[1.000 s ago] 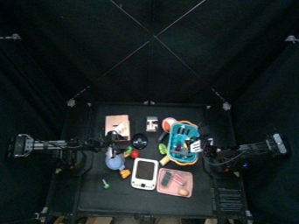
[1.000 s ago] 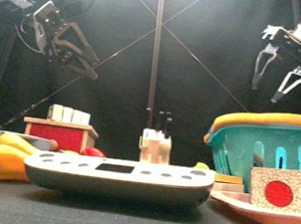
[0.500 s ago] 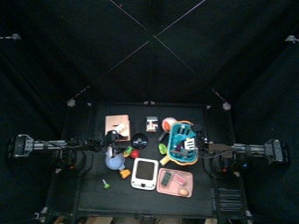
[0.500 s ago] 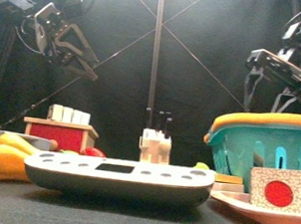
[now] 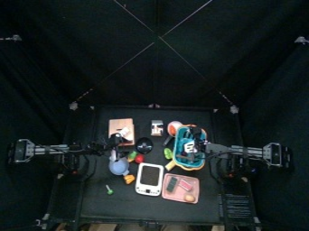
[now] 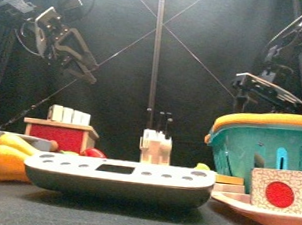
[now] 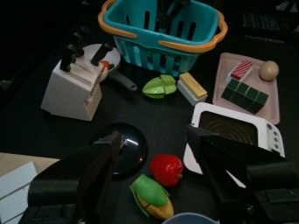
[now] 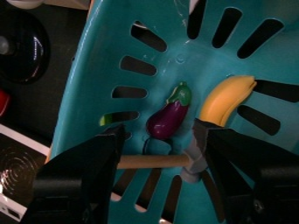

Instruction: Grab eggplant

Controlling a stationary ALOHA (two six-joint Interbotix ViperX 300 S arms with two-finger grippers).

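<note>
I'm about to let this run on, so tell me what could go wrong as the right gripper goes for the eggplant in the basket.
1. The eggplant lies beside a banana in the teal basket; the open right gripper might pinch or nudge the banana instead.
2. A wooden stick lies near the eggplant and could snag a jaw.
3. The basket walls stand high, so a jaw may catch the rim.

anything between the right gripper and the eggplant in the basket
A wooden stick: in the right wrist view the open right gripper looks straight down at the eggplant; the stick lies across the teal basket floor between.
</note>
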